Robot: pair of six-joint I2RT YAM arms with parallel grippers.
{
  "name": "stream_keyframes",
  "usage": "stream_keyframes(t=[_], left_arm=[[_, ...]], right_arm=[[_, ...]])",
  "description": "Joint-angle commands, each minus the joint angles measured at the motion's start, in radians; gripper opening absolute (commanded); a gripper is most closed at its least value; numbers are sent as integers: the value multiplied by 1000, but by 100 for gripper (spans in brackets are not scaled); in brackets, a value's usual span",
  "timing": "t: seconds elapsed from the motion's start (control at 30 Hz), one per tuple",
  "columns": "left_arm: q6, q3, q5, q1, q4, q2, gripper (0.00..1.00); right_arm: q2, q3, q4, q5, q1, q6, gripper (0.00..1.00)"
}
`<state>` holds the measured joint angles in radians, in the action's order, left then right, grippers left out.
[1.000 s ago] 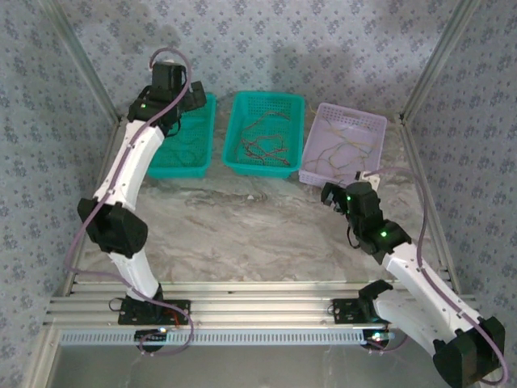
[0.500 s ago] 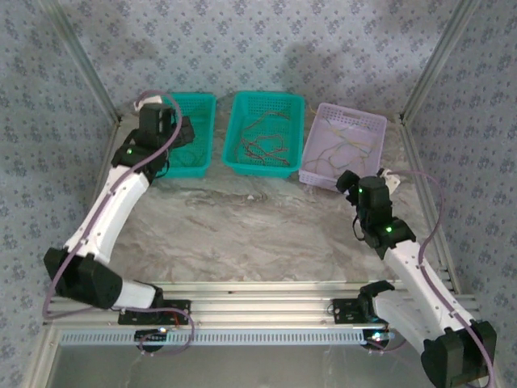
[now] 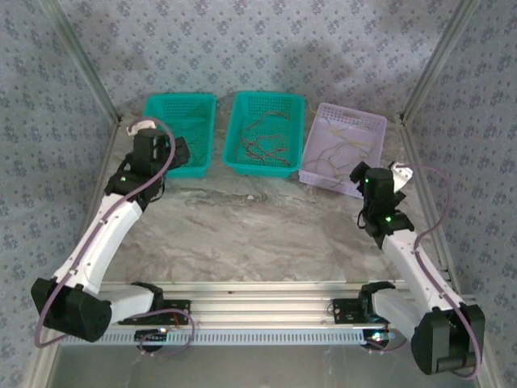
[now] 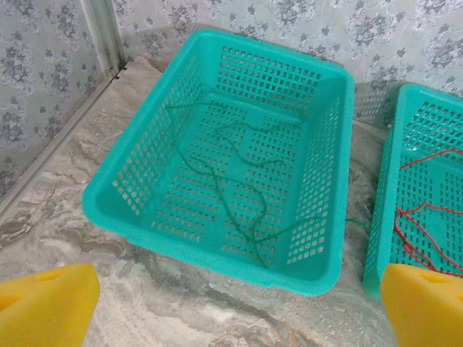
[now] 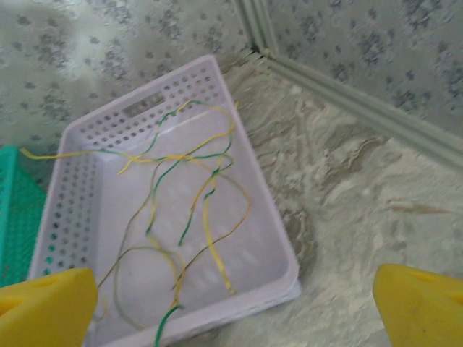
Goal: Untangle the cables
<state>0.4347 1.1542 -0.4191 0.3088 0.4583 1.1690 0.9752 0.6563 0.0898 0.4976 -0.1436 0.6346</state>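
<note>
The cables lie in three baskets. Thin green cables (image 4: 255, 230) curl in the left teal basket (image 4: 217, 254). Red and orange cables (image 3: 262, 145) sit tangled in the middle teal basket (image 3: 233, 133). Yellow and green cables (image 5: 210, 243) loop in the lilac basket (image 5: 72, 173). My left gripper (image 3: 164, 139) hangs open at the left basket's near left corner, its yellow pads (image 4: 43, 307) wide apart with nothing between them. My right gripper (image 3: 376, 173) is open too, above the marble by the lilac basket's near right corner, pads (image 5: 419, 307) apart and empty.
The baskets stand in a row at the back of the marble table (image 3: 258, 234). Patterned walls and metal frame posts (image 3: 85, 73) close in the sides and back. An aluminium rail (image 3: 258, 307) with both arm bases runs along the near edge.
The left arm has drawn back from over the left basket toward its near left corner. The right gripper has moved right and farther, to the lilac basket's corner. Both stayed open.
</note>
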Motion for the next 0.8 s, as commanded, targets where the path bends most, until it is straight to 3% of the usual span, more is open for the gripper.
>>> stream_keyframes(t=[0.0,0.23,0.47,0.63,0.77], left_arm=[[-11,-39,-32,5,-49,-35,100],[-7,-69,-56,7,-62,-40,99],[13,-74,-65,9,-52,-38,100],[6,-96,-84,12,-69,-45,100],[4,-84,-77,13,-57,-31,100]], right_arm=[[38,-13,-74,32,32,-104,100],[44,-162,-419,-129,138,-334,100],[171,-193,-516,-267,236,-370,100],[232,-263,-690,-383,276,-510,100],[266,-253,-692,-363,284,-503,100]])
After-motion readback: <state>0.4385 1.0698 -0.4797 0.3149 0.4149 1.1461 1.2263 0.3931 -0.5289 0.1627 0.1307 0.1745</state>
